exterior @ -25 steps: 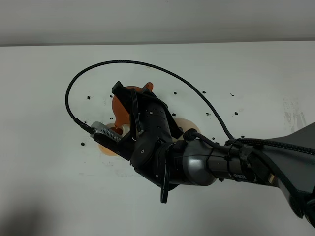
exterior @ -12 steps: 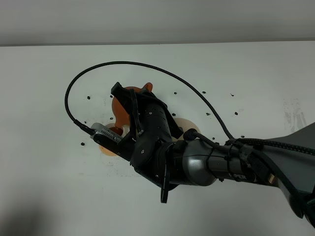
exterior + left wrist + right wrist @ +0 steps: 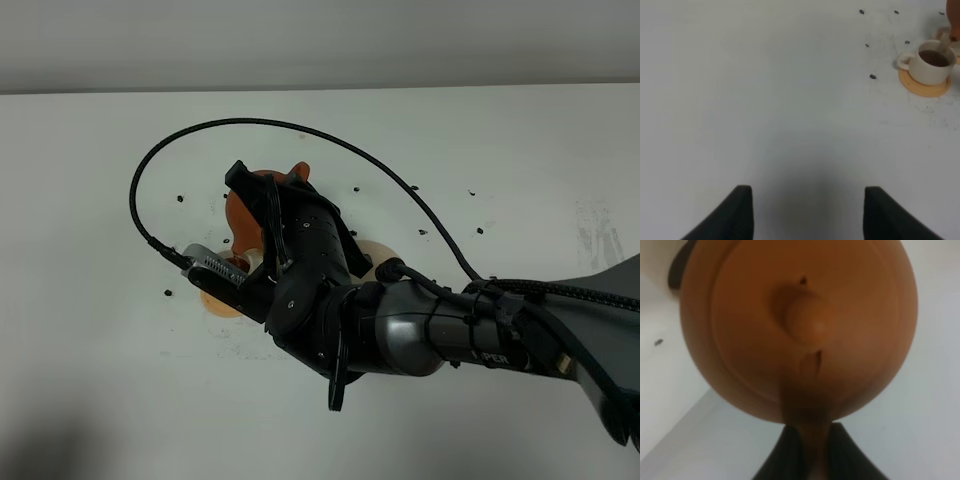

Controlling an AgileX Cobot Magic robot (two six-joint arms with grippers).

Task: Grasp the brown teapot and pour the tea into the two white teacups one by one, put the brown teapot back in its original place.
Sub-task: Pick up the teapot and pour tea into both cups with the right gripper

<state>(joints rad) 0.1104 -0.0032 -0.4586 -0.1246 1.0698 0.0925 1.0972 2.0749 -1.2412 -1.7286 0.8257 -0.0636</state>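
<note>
My right gripper [image 3: 807,452] is shut on the loop handle of the brown teapot [image 3: 800,325], which fills the right wrist view lid-on. In the exterior view the teapot [image 3: 243,208] is held tilted above the table's left-middle, mostly hidden by the right arm [image 3: 400,325]. One white teacup [image 3: 932,62] stands on an orange coaster [image 3: 925,86] and holds brown tea. In the exterior view only a white sliver of a cup [image 3: 252,263] and a coaster edge [image 3: 213,302] show. The other teacup is hidden. The pale beige mat [image 3: 378,252] peeks out beside the arm. My left gripper [image 3: 807,212] is open and empty.
A black cable [image 3: 200,135] loops from the right wrist over the table. Small dark specks [image 3: 440,185] dot the white tabletop [image 3: 100,380]. A grey wall runs along the back edge.
The right gripper and the teapot have shifted slightly to the left and tipped a little more. The left gripper's earlier state is not shown.
</note>
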